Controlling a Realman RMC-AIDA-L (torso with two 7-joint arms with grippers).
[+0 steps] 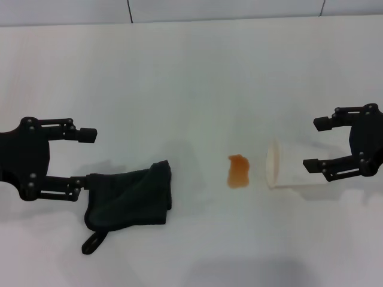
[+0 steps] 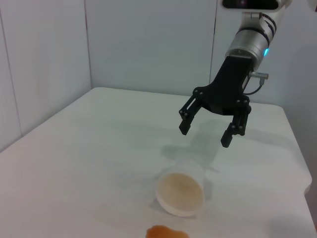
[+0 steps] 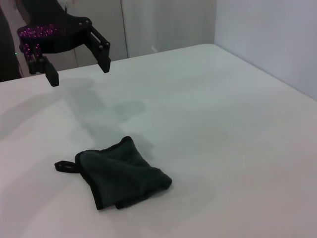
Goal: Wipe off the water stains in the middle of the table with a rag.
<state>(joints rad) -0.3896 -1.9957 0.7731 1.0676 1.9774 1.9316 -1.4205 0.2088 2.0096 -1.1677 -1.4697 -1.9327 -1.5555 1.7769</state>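
The rag (image 1: 133,196) is a dark folded cloth with a loop tab, lying on the white table (image 1: 179,78) left of centre. The water stain (image 1: 238,170) is a small orange-brown blotch near the middle. My left gripper (image 1: 85,159) is open and empty, hovering just left of the rag; the right wrist view shows this gripper (image 3: 79,72) raised above the table, clear of the rag (image 3: 121,173). My right gripper (image 1: 315,144) is open and empty at the right. The left wrist view shows it (image 2: 205,135) above the table, with the stain (image 2: 166,232) at the picture's edge.
A white paper cup (image 1: 286,172) lies on its side just right of the stain, its mouth toward the stain, and partly under the right gripper's fingers; it also shows in the left wrist view (image 2: 181,191). A wall runs along the table's far edge.
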